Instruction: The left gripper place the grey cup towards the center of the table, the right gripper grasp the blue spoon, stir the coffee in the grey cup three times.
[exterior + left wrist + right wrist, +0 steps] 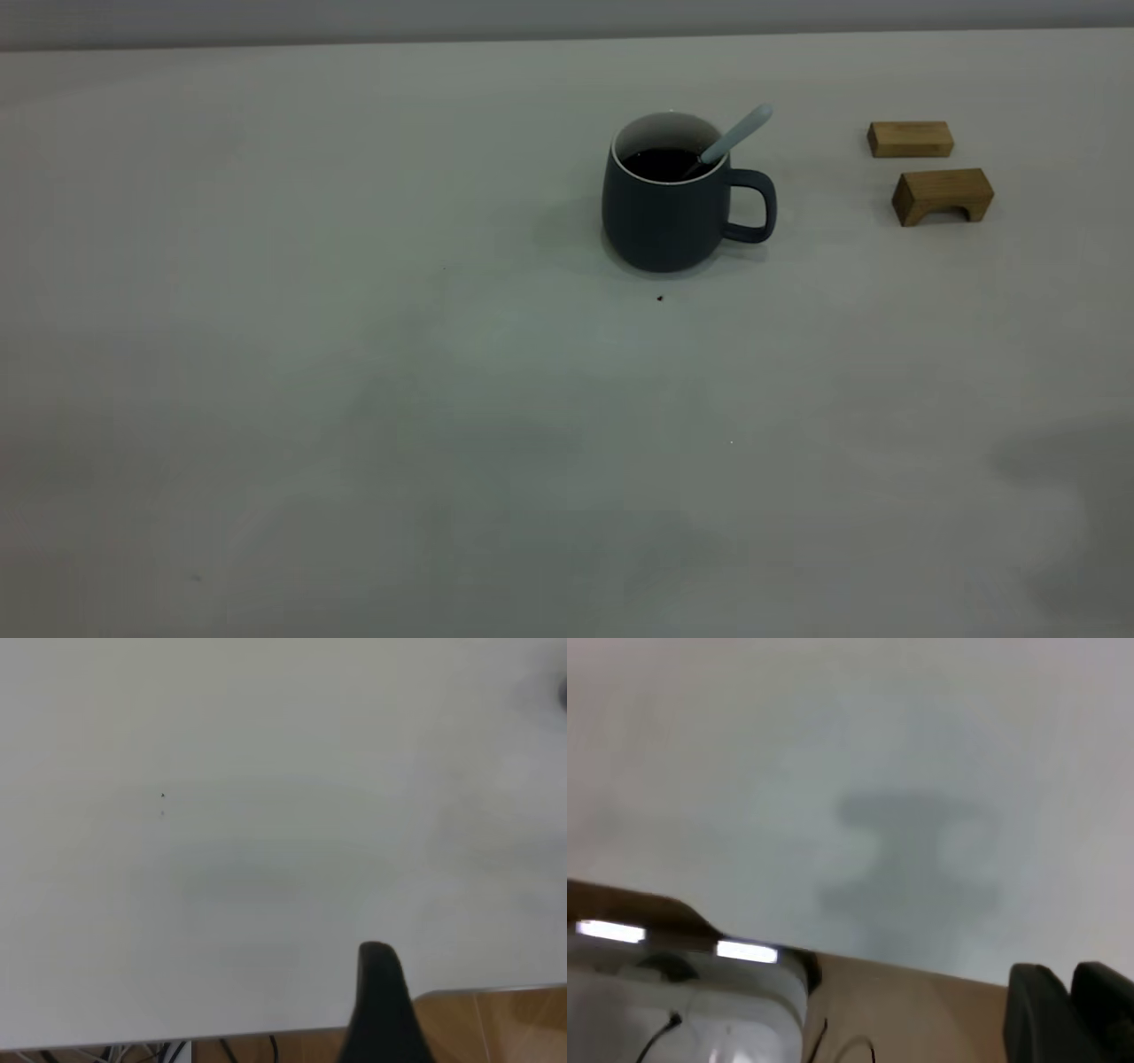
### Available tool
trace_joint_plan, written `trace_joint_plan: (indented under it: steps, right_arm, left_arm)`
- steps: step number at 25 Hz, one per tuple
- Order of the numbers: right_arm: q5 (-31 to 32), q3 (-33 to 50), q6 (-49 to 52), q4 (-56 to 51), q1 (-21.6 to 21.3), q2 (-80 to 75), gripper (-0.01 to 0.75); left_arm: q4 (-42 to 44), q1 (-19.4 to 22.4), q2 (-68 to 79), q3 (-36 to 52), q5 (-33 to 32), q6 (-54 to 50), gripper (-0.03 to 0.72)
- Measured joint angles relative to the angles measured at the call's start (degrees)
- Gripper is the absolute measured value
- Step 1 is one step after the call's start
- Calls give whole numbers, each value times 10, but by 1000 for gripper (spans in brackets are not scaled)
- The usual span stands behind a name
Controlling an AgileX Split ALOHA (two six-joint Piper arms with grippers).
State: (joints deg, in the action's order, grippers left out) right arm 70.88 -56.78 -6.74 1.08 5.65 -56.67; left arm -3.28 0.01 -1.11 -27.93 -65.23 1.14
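The grey cup [666, 211] stands upright on the table [354, 354], a little right of the middle and toward the back, its loop handle pointing right. Dark coffee [663, 163] fills it. The blue spoon [737, 134] stands in the cup, bowl down in the coffee, its pale handle leaning over the rim up and to the right. Neither gripper shows in the exterior view. My left gripper [378, 979] hangs over the table's edge, far from the cup. My right gripper [1070, 983] is nearly shut, also at a table edge.
Two wooden blocks lie at the back right: a flat one [910, 139] and an arch-shaped one [942, 195]. A tiny dark speck [660, 299] sits just in front of the cup. Beyond the table edge lies a wooden floor [921, 1010] with a pale box [682, 1010].
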Motion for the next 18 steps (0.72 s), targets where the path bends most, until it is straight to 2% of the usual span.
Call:
trace_joint_plan:
  steps: [6,13,18]
  right_arm:
    - [0,23,0,0,-2,227,105]
    - [0,31,1,-20,-40,424,112]
    - [-9,113,1,-28,-46,516,120]
  left_arm:
    - [0,0,0,0,0,0,585]
    - [0,0,0,0,0,0,585]
    - [0,0,0,0,0,0,585]
